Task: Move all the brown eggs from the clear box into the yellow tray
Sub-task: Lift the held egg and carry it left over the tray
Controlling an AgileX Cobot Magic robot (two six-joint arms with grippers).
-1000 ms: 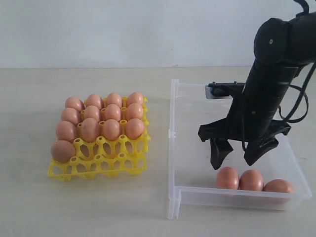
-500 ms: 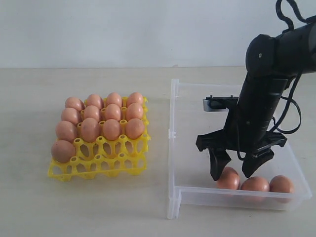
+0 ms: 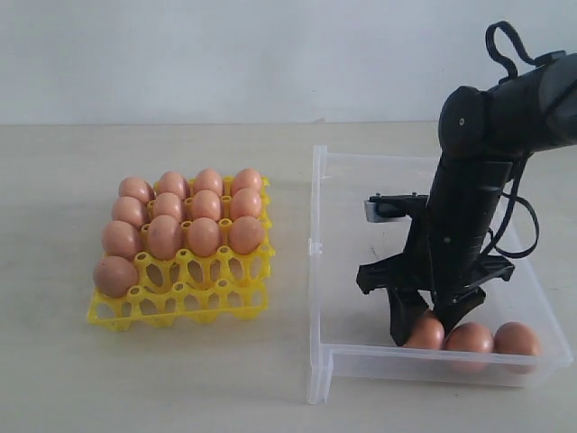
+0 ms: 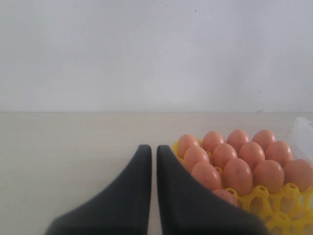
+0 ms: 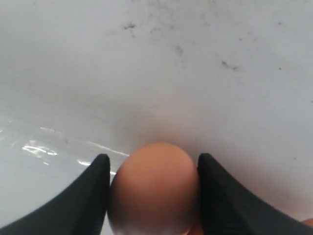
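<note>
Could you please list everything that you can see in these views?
Table: one, beige, under everything.
Wall: one, white, behind the table.
Tray: one, yellow, on the table beside the box.
Tray eggs: thirteen, brown, in the tray's cups.
Box: one, clear, on the table.
Box eggs: three, brown, along the box's near wall.
Left gripper: one, black, shut, raised away from the tray.
Right gripper: one, black, in the box, fingers against both sides of the egg nearest the tray.
</note>
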